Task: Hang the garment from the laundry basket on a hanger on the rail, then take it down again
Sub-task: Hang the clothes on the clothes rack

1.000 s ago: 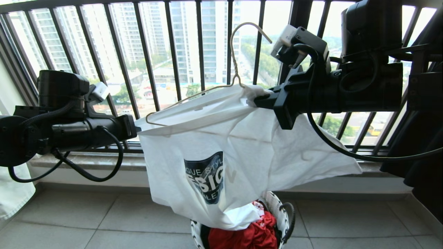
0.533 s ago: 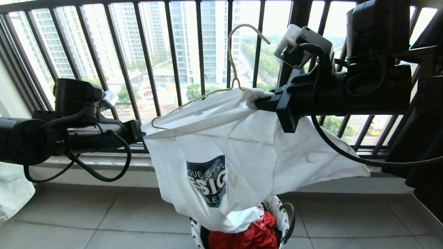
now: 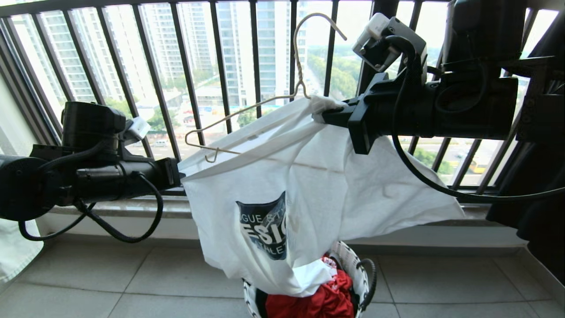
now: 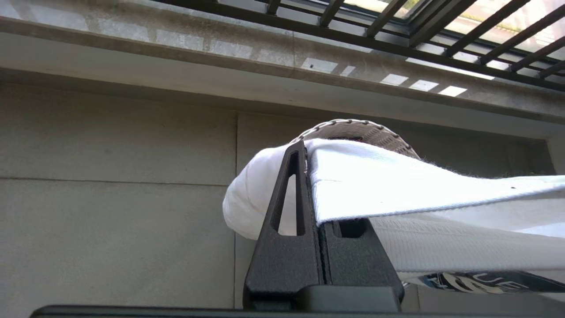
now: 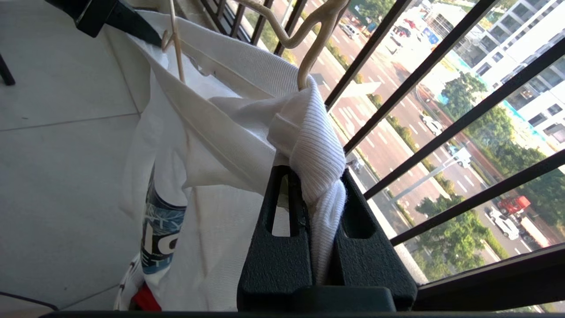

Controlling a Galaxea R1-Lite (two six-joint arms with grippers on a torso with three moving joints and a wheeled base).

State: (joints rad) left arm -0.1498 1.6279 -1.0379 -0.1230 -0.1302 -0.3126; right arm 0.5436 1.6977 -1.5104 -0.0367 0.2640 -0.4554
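Note:
The garment (image 3: 318, 185), a white T-shirt with a dark lettered logo, hangs stretched between both grippers above the laundry basket (image 3: 359, 269). My left gripper (image 3: 178, 170) is shut on the garment's left edge (image 4: 397, 185), with the jaws (image 4: 309, 152) pressed together on the cloth. My right gripper (image 3: 320, 117) is shut on the ribbed collar (image 5: 309, 145), just below the hanger's neck. The hanger (image 3: 247, 110), thin cream wire, sits partly inside the shirt; its left end and notch stick out and its hook points up freely. The hanger's neck (image 5: 309, 57) rises from the collar. The rail is out of view.
A black balcony railing (image 3: 220, 88) with vertical bars stands close behind the shirt, over a stone sill (image 3: 110, 205). A red cloth (image 3: 326, 300) fills the basket. Dark fabric (image 3: 538, 221) hangs at the right, and white cloth (image 3: 17, 247) at the far left. The floor is tiled.
The right gripper has lifted the collar and hanger a little. The hanger's hook stands higher and more of its left end shows outside the shirt. The left gripper keeps its grip.

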